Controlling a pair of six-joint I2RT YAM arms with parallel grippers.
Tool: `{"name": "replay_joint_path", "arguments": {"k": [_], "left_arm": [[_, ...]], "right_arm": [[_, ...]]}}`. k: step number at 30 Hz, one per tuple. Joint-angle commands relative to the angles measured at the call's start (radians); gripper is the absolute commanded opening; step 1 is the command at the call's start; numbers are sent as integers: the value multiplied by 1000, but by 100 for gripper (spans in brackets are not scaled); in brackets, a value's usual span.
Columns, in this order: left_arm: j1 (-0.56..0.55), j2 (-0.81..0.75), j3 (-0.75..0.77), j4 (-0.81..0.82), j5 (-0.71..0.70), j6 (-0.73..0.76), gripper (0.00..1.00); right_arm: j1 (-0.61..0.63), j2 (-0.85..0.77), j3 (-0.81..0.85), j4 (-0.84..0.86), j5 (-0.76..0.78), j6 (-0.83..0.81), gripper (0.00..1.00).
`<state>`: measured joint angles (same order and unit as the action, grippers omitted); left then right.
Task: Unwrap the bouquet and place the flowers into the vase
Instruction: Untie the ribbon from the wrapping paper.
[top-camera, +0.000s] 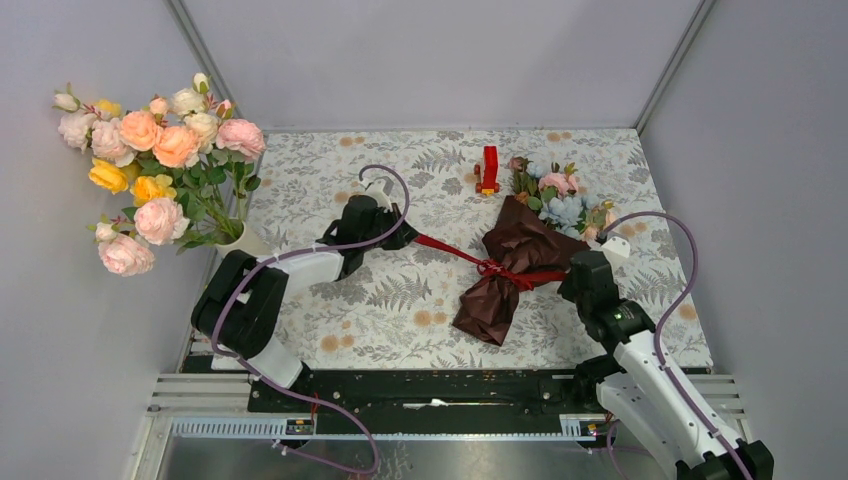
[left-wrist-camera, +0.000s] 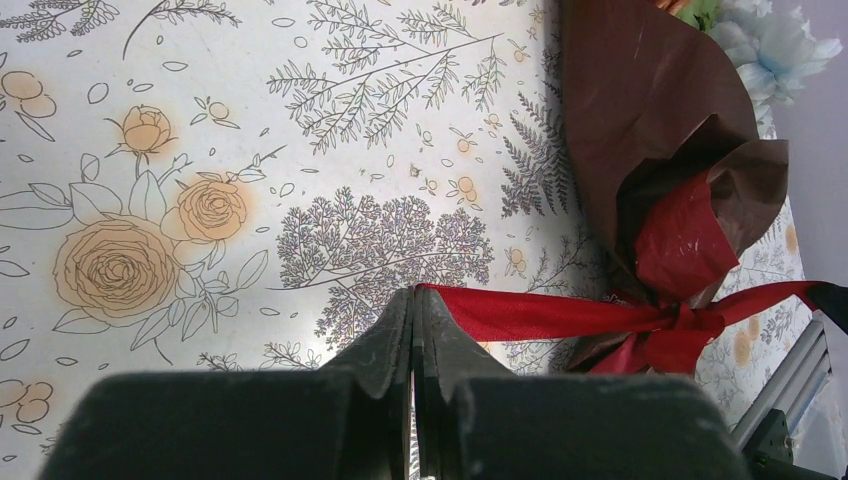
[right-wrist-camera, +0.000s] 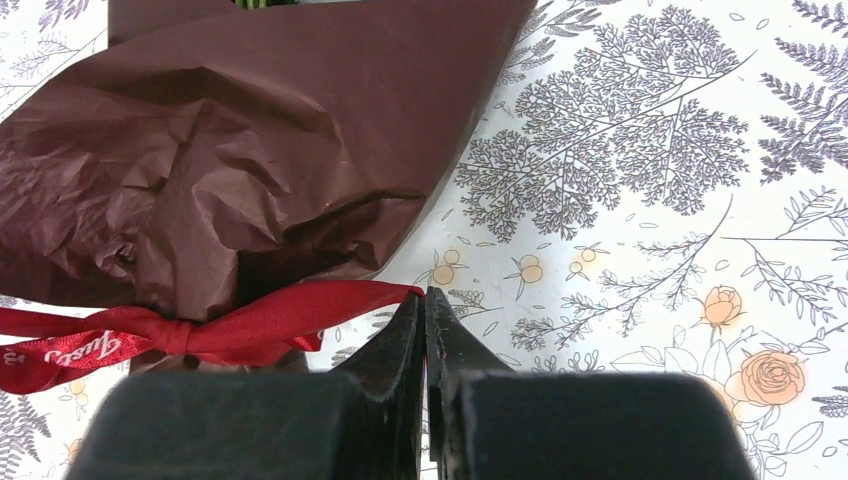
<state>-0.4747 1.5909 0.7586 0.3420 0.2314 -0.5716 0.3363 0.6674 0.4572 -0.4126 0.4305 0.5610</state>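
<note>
One ribbon (left-wrist-camera: 560, 315), both ends clenched: left gripper (left-wrist-camera: 413, 295) and right gripper (right-wrist-camera: 425, 295); one bouquet (top-camera: 515, 265) between.

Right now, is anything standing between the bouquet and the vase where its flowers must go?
Yes. The left arm lies across the table between the bouquet and the vase, its pincer shut on the ribbon. The vase also seems full of big roses.

Two black-and-white arms with lilac cables

The left arm (top-camera: 262, 290) and right arm (top-camera: 650, 375) had white shells between bulky black joints, and a lilac cable (top-camera: 689, 262) looped along each. A small green light (top-camera: 618, 316) glowed on the right arm. The left pincer (left-wrist-camera: 413, 295) and right pincer (right-wrist-camera: 424, 297) were matte black wedges.
</note>
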Motion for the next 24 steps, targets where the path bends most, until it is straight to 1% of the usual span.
{"name": "replay_joint_path", "arguments": {"k": [1,10,24], "left_arm": [[13,-42,-8,42,-1,19,0],[31,-59,-19,40,1,19,0],[53,-91,-18,27,-11,17,0]], "right_arm": [[-25,-1,45,-10,56,-22,0],[-89,-6,60,-16,42,-44,0],[-234,-30,69,-18,-37,-84,0]]}}
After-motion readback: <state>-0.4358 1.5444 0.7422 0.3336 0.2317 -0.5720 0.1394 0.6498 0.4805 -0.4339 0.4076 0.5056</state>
